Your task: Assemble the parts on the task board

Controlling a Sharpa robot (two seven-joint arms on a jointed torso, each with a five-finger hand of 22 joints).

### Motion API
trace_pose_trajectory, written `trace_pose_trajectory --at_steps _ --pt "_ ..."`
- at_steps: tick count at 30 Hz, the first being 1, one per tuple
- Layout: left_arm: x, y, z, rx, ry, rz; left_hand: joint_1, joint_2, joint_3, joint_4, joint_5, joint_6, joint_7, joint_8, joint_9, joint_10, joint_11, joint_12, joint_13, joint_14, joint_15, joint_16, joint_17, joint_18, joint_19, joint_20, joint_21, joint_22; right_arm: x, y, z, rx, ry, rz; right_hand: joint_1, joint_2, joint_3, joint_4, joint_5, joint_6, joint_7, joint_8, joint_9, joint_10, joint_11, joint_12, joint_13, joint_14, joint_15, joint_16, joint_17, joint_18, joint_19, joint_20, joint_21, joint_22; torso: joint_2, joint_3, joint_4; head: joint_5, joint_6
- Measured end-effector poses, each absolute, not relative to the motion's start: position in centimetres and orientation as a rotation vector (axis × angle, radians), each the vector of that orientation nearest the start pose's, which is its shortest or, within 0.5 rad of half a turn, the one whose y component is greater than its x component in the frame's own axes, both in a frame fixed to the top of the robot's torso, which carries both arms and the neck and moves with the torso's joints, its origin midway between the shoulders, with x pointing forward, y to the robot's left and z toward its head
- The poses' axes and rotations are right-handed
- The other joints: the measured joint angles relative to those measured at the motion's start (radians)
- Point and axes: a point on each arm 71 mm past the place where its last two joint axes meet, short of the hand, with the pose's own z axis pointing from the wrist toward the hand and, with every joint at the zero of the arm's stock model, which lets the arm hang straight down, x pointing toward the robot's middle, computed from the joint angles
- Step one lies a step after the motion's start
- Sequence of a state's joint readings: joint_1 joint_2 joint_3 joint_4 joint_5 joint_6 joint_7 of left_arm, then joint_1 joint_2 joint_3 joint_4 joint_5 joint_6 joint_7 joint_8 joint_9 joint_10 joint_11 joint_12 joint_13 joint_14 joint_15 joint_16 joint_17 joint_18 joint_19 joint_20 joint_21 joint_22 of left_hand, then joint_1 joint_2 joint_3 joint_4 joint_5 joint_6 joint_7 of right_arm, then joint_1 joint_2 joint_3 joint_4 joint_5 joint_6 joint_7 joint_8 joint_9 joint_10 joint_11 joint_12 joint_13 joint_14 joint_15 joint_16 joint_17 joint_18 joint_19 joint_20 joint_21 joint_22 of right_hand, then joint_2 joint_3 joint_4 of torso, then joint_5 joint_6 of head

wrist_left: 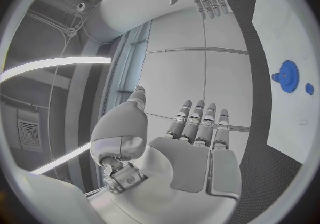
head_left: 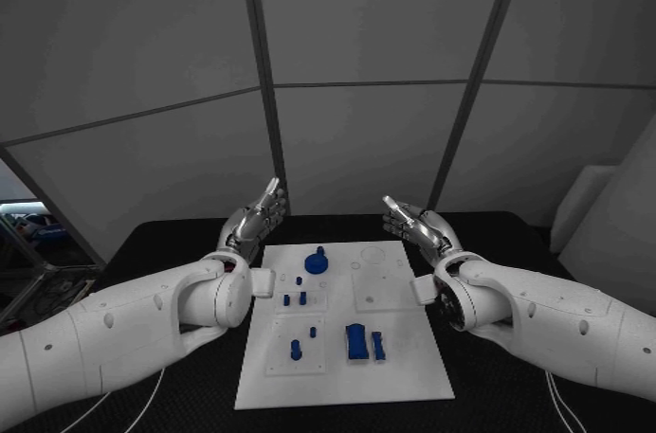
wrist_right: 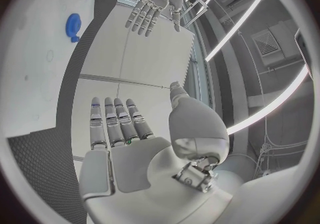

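The fingers (head_left: pixel 268 198) of the left hand (head_left: pixel 254 221) are straight, spread and released, holding nothing, raised above the counter's (head_left: pixel 164 239) far edge just beyond the far-left corner of the task board (head_left: pixel 410 371). The board, a flat matte white plate, lies in the middle of the black, finely textured counter with its long axis running from far to near. On it stand small glossy blue parts: a toothed gear (head_left: pixel 318 261) near the far edge, short pegs (head_left: pixel 296 299) in the left half, and a taller block (head_left: pixel 356 341) towards the near edge. The right hand (head_left: pixel 421 227) mirrors the left beyond the far-right corner, likewise empty and extended. All parts lie nearer the robot than both hands; the gear looks slightly closer to the left hand, which probably has the shorter reach.
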State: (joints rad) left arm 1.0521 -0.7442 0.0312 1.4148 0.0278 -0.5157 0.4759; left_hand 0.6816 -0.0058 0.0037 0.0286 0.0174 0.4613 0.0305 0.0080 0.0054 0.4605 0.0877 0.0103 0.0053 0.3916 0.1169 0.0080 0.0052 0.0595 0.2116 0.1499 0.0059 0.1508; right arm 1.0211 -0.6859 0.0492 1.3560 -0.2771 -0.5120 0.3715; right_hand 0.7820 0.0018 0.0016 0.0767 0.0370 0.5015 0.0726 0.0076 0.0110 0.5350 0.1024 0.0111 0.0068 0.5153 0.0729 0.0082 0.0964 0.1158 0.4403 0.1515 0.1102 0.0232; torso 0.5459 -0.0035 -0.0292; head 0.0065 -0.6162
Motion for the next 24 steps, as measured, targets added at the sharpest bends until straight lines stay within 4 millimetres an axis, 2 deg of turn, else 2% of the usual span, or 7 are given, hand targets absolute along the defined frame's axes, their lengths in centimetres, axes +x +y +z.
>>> trace_pose_trajectory --at_steps 3,4,8,10,12,16,24 --pt "47.8 19.7 -23.1 -1.259 1.279 -1.343 -0.088 0.003 -0.001 -0.01 -0.006 -0.06 -0.013 0.0 -0.001 -0.061 -0.034 -0.004 -0.002 -0.051 -0.015 -0.001 -0.001 0.0 -0.027 -0.02 0.0 -0.02 48.3 -18.5 -23.5 1.048 1.378 1.305 -0.087 -0.001 0.0 -0.028 -0.014 -0.056 -0.027 0.0 -0.004 -0.058 -0.019 -0.004 -0.002 -0.057 -0.026 0.0 -0.028 0.0 -0.049 -0.017 -0.012 -0.009 -0.001 0.0017 0.0143 -0.005 0.011" --pt "47.5 19.5 -23.0 -1.257 1.28 -1.337 -0.111 0.003 -0.002 -0.011 -0.006 -0.076 -0.016 0.0 -0.002 -0.076 -0.042 -0.004 -0.002 -0.064 -0.019 -0.001 -0.002 -0.001 -0.033 -0.026 0.0 -0.025 47.9 -18.5 -23.4 1.061 1.367 1.305 -0.126 -0.001 0.0 -0.038 -0.017 -0.081 -0.037 0.0 -0.006 -0.086 -0.033 -0.004 -0.003 -0.083 -0.037 0.0 -0.042 -0.015 -0.071 -0.024 -0.021 -0.012 -0.001 0.0021 0.0178 -0.005 0.013" --pt "46.5 19.0 -22.9 -1.251 1.276 -1.301 -0.198 0.005 -0.002 -0.016 -0.01 -0.134 -0.023 0.0 -0.003 -0.134 -0.064 -0.004 -0.003 -0.11 -0.059 -0.001 -0.003 -0.001 -0.059 -0.045 0.0 -0.044 46.8 -18.6 -22.9 1.119 1.325 1.294 -0.224 -0.001 -0.002 -0.053 -0.023 -0.144 -0.053 0.0 -0.007 -0.153 -0.066 -0.004 -0.004 -0.147 -0.054 -0.001 -0.068 -0.015 -0.126 -0.043 -0.061 -0.018 -0.002 0.0031 0.0247 -0.006 0.016" --pt "46.2 18.9 -22.9 -1.249 1.269 -1.282 -0.235 0.005 -0.002 -0.016 -0.01 -0.159 -0.025 -0.004 -0.003 -0.159 -0.071 -0.004 -0.003 -0.133 -0.074 -0.001 -0.003 -0.001 -0.07 -0.056 0.0 -0.052 46.4 -18.7 -22.7 1.145 1.306 1.283 -0.266 -0.001 -0.001 -0.059 -0.028 -0.171 -0.059 0.0 -0.008 -0.182 -0.076 -0.004 -0.005 -0.175 -0.059 -0.004 -0.075 -0.017 -0.15 -0.052 -0.074 -0.018 -0.002 0.0032 0.0263 -0.006 0.016" --pt "46.2 19.0 -22.8 -1.248 1.263 -1.269 -0.274 0.005 -0.005 -0.019 -0.01 -0.186 -0.027 -0.004 -0.004 -0.185 -0.076 -0.004 -0.004 -0.155 -0.088 -0.001 -0.004 -0.001 -0.087 -0.074 0.0 -0.07 46.2 -18.8 -22.7 1.164 1.291 1.273 -0.314 -0.001 -0.001 -0.062 -0.028 -0.201 -0.064 -0.004 -0.009 -0.214 -0.085 -0.004 -0.005 -0.207 -0.064 -0.004 -0.082 -0.054 -0.175 -0.071 -0.086 -0.02 -0.002 0.0033 0.0274 -0.007 0.016" --pt "46.1 19.1 -22.8 -1.245 1.252 -1.247 -0.335 0.006 -0.003 -0.022 -0.01 -0.228 -0.029 -0.004 -0.004 -0.227 -0.082 -0.004 -0.004 -0.191 -0.101 -0.001 -0.004 -0.001 -0.107 -0.108 0.0 -0.107 46.2 -19.0 -22.6 1.189 1.267 1.254 -0.383 -0.002 -0.001 -0.065 -0.028 -0.245 -0.068 -0.004 -0.009 -0.261 -0.093 -0.004 -0.005 -0.253 -0.068 -0.004 -0.089 -0.078 -0.213 -0.109 -0.094 -0.021 -0.002 0.0034 0.0286 -0.007 0.016" --pt "46.1 19.2 -22.8 -1.243 1.242 -1.227 -0.433 0.006 -0.003 -0.022 -0.01 -0.294 -0.03 -0.004 -0.004 -0.293 -0.087 -0.004 -0.004 -0.247 -0.113 -0.001 -0.004 -0.001 -0.173 -0.141 0.0 -0.139 46.2 -19.2 -22.7 1.211 1.243 1.234 -0.492 -0.001 -0.001 -0.07 -0.032 -0.316 -0.071 -0.004 -0.01 -0.336 -0.1 -0.008 -0.005 -0.325 -0.071 -0.004 -0.094 -0.094 -0.274 -0.141 -0.104 -0.021 -0.002 0.0035 0.0291 -0.007 0.016"
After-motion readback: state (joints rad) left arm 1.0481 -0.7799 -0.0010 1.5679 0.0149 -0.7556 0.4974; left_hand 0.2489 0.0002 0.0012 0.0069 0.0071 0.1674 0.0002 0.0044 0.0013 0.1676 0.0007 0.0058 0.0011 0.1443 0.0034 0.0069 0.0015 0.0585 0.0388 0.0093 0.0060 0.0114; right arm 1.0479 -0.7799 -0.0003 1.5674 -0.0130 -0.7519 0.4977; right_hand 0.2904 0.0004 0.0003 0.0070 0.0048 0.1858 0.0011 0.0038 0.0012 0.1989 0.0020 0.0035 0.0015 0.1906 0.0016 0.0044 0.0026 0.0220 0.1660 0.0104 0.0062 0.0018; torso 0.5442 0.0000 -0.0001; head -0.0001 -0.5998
